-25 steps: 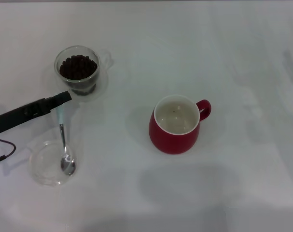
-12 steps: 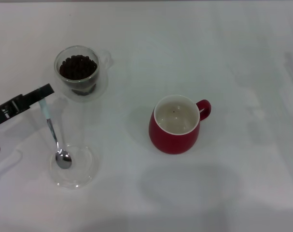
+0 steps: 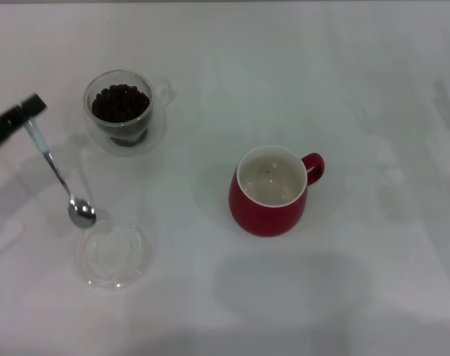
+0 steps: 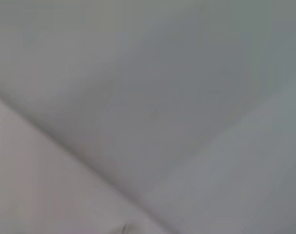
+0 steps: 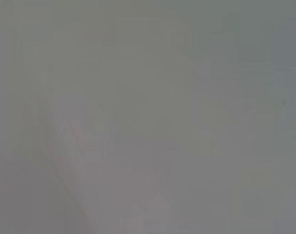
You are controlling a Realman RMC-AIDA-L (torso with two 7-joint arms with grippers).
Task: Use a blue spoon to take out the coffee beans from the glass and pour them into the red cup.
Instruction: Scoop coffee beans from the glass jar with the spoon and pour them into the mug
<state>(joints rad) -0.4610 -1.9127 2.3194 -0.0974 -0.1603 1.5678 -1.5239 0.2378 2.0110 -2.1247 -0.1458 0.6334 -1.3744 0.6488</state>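
1 claw is in sight, the left gripper (image 3: pixel 30 111), at the far left edge of the table (image 3: pixel 373 89), clamped on the pale handle tip of the blue spoon (image 3: pixel 58 172). The spoon hangs tilted, bowl low, just above the shallow clear dish (image 3: pixel 113 256). Right of it stands the glass (image 3: pixel 121 111) heaped with coffee beans (image 3: pixel 119 102). The red cup (image 3: pixel 273 190) sits well apart, toward the middle.

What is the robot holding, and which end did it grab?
The left gripper holds the blue spoon by the top end of its pale blue handle. The shiny bowl hangs down, just beyond the clear dish. The right gripper is out of sight.
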